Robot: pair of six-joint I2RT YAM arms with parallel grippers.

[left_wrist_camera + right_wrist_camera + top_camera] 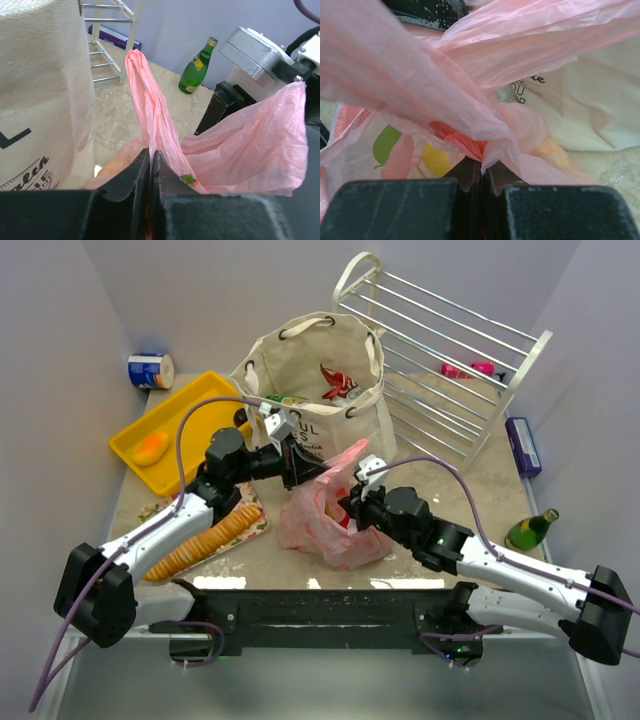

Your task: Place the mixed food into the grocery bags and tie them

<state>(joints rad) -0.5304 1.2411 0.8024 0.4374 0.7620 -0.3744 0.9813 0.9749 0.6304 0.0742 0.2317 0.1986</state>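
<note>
Bags: we count two. A stiff woven cream canvas tote point(320, 360) with rope handles, and a thin, crinkled pink plastic bag point(325, 520) just in front of it, mid-table.
In the tote: one red packet point(337, 383).
In the pink bag: red, yellow and green shapes behind the film, which we cannot name.
Left gripper point(151, 152): clenched on a twisted strip of the pink bag.
Right gripper point(482, 167): pinched tight on another fold.
Elsewhere: one yellow tray point(200, 390) and one green bottle point(530, 531).
</note>
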